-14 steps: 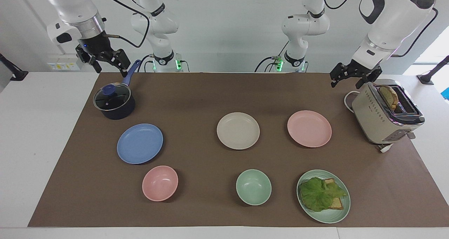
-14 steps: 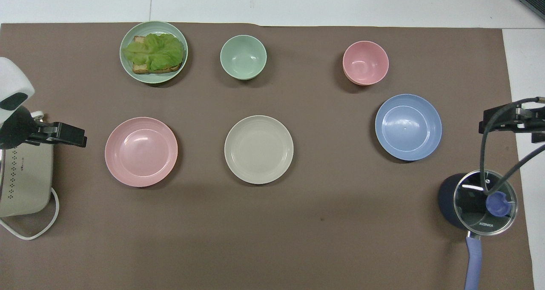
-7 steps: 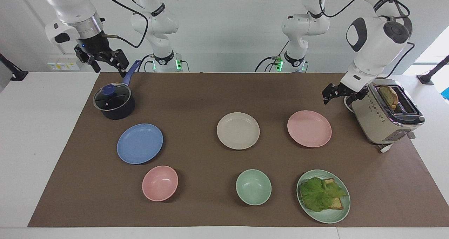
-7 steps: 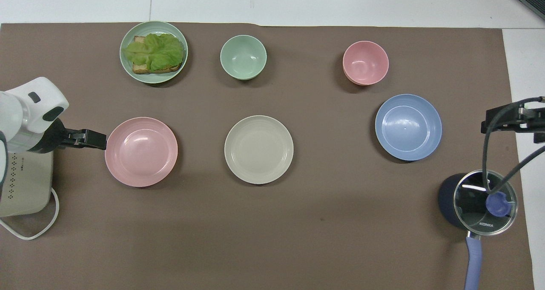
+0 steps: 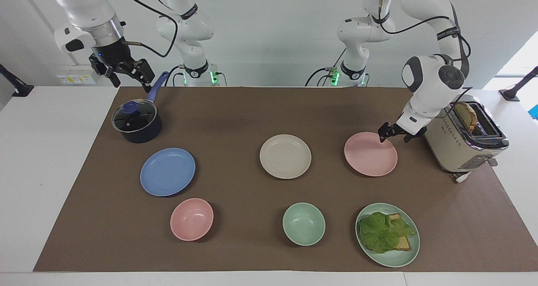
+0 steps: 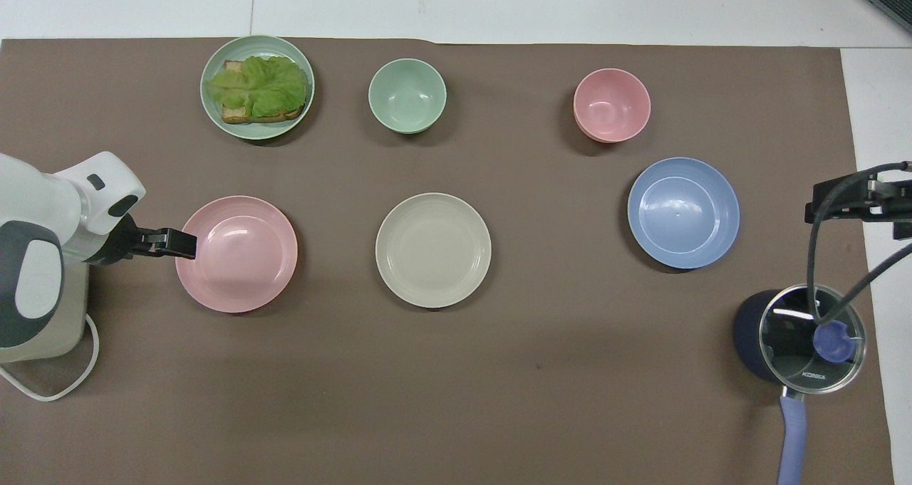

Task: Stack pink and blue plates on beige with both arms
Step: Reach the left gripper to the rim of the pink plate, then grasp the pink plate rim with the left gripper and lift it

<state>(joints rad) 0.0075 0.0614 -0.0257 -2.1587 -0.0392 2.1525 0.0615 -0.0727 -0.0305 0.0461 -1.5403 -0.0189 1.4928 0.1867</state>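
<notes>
The beige plate (image 5: 285, 156) lies flat near the middle of the brown mat (image 5: 235, 109) on the desk (image 5: 42, 151), bare. The pink plate (image 5: 370, 153) lies beside it toward the left arm's end, apart from it and just beside the toaster (image 5: 462, 141). The blue plate (image 5: 167, 171) lies well apart toward the right arm's end, a little farther from the robots than the lidded saucepan (image 5: 136, 122). All three plates lie singly, none stacked.

The left pincer (image 5: 394, 132) is low at the pink plate's rim on the toaster's side, released and grasping nothing; whether it touches the rim cannot be told. The right pincer (image 5: 126, 74) hangs raised over the mat's edge near the saucepan, on the side away from its handle, released and empty.

Farther from the robots stand a pink bowl (image 5: 191, 219), a green bowl (image 5: 304, 224) and a green plate (image 5: 388, 258) with lettuce and bread.
</notes>
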